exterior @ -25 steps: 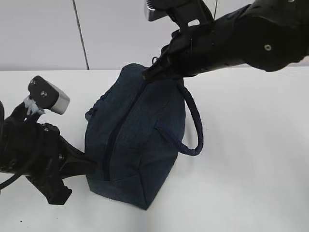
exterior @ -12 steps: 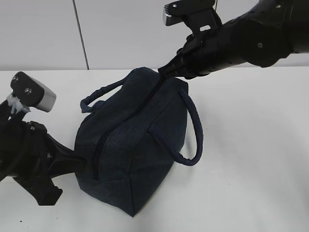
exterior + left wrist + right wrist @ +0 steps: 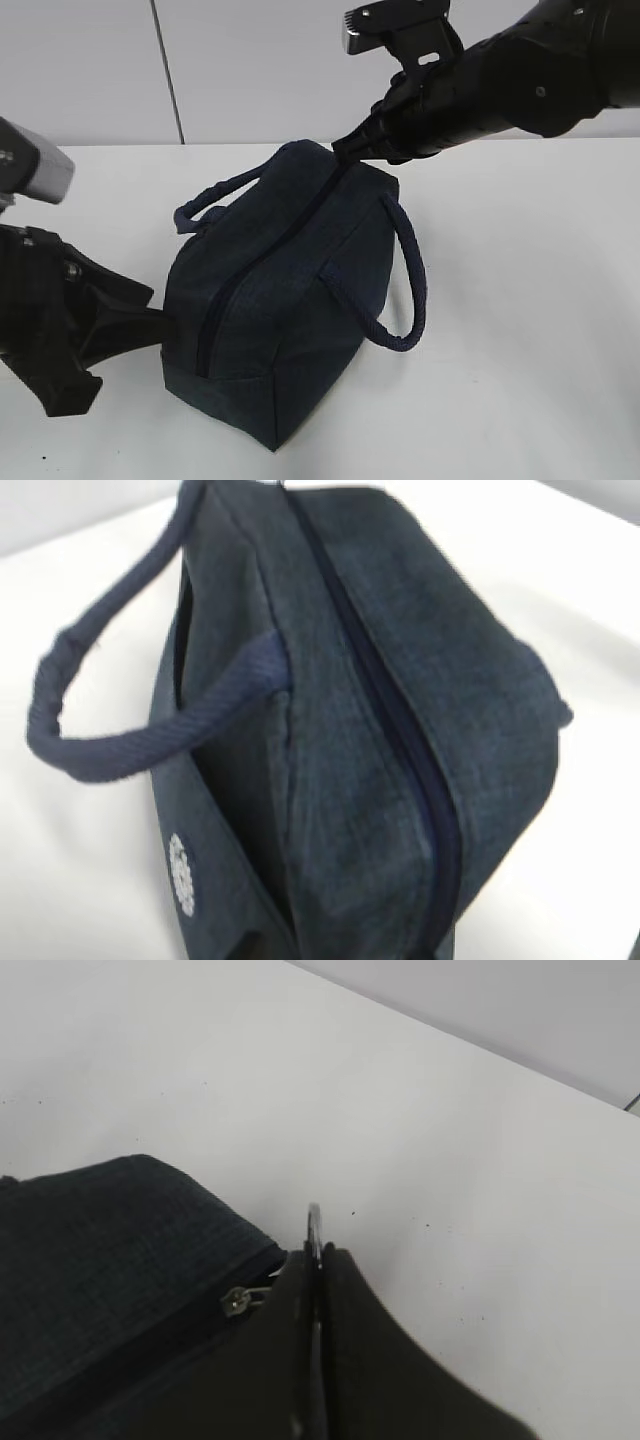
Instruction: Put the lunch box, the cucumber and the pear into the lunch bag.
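The dark navy lunch bag (image 3: 290, 290) lies on the white table with its zipper run shut along the top (image 3: 400, 740). My right gripper (image 3: 345, 148) is at the bag's far end, shut on the silver ring pull (image 3: 313, 1225) beside the zipper slider (image 3: 237, 1300). My left gripper (image 3: 155, 312) is at the bag's near end with its fingers spread apart, open, gripping nothing that I can see. In the left wrist view the bag fills the frame and the fingers barely show. The lunch box, the cucumber and the pear are out of view.
One rope handle (image 3: 410, 270) loops out to the bag's right and the other (image 3: 215, 195) to its left. A pale wall with a dark vertical seam (image 3: 167, 70) stands behind the white table (image 3: 520, 320).
The right gripper pulled the ring pull to the far end of the bag. The left gripper has let go of the bag's near end, opened and drawn back left.
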Controlling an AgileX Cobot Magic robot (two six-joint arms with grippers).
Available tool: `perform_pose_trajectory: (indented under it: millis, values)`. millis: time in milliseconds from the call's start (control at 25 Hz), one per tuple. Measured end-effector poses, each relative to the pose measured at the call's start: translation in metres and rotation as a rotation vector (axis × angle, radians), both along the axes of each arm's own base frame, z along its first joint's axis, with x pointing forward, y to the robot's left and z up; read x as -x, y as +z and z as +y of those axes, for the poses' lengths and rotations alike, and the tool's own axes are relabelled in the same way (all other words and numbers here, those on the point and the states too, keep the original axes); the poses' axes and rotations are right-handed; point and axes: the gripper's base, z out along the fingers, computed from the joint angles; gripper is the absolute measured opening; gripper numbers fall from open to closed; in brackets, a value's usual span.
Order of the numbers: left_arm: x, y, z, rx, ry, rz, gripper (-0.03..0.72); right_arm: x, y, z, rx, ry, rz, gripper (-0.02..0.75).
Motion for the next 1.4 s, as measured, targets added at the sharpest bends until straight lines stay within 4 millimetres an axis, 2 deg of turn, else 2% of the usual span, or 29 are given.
perform_pose_trajectory:
  millis: [120,240,360,520,640,800,1160,1200,1280,1360,1400]
  values:
    - [0.007,0.017,0.005,0.036,0.032,-0.082,0.283,0.000,0.000,0.000,0.000,0.000,0.001,0.006]
    - [0.004,0.033,0.009,0.086,0.110,-0.152,0.288,0.000,0.000,0.000,-0.003,-0.002,0.003,0.006]
    - [-0.016,0.048,0.001,0.111,0.129,-0.166,0.288,0.000,0.000,0.000,-0.007,-0.005,0.007,0.006]
    - [-0.059,0.056,-0.022,0.142,0.105,-0.106,0.288,0.000,-0.001,0.000,-0.006,-0.007,0.011,0.006]
    - [-0.086,0.056,-0.040,0.155,0.045,-0.051,0.289,0.001,-0.001,-0.001,-0.001,-0.012,0.023,0.006]
    - [-0.111,0.049,-0.056,0.168,0.001,0.015,0.289,0.001,-0.002,-0.001,0.003,-0.016,0.031,0.006]
    - [-0.125,0.022,-0.064,0.143,-0.015,0.107,0.287,0.002,-0.002,-0.001,0.003,-0.018,0.035,0.006]
    - [-0.126,0.019,-0.065,0.139,-0.016,0.114,0.274,0.002,-0.002,-0.001,0.003,-0.018,0.035,0.006]
    - [-0.126,0.014,-0.068,0.131,-0.025,0.127,0.196,0.001,-0.002,-0.001,0.002,-0.018,0.034,0.006]
    - [-0.125,0.010,-0.072,0.123,-0.036,0.138,0.066,0.001,-0.001,-0.001,-0.004,-0.020,0.034,0.006]
    - [-0.125,0.008,-0.073,0.121,-0.041,0.144,0.027,0.001,-0.001,-0.001,-0.005,-0.021,0.035,0.006]
